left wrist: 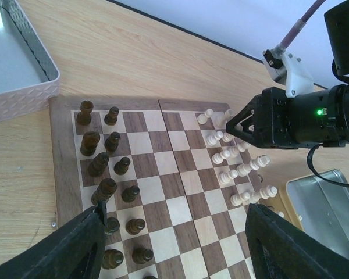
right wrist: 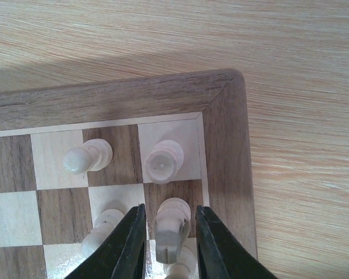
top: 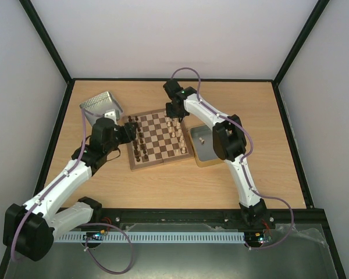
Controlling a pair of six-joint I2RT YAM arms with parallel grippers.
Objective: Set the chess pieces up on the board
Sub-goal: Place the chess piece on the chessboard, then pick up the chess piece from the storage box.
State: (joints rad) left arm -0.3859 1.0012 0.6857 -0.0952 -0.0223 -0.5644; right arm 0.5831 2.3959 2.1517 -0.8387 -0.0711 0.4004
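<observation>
tight at the far right corner of the board [top: 160, 139], roomy down the middle

my right jaws straddle one cream piece [right wrist: 173, 224] with thin gaps either side. cream neighbours [right wrist: 164, 161] crowd just beside it, one to the left and one ahead on the corner square, so only the brown border and the bare table [top: 180, 192] past the corner are free. the middle files lie bare between the cream pieces [left wrist: 232, 157] and the dark pieces [left wrist: 99, 163], a wide lane. my left jaws, spread wide, hang over the packed dark rows. a tin [top: 205, 150] sits just beside the board's right edge, a second tin [top: 102, 104] off its far left corner.
</observation>
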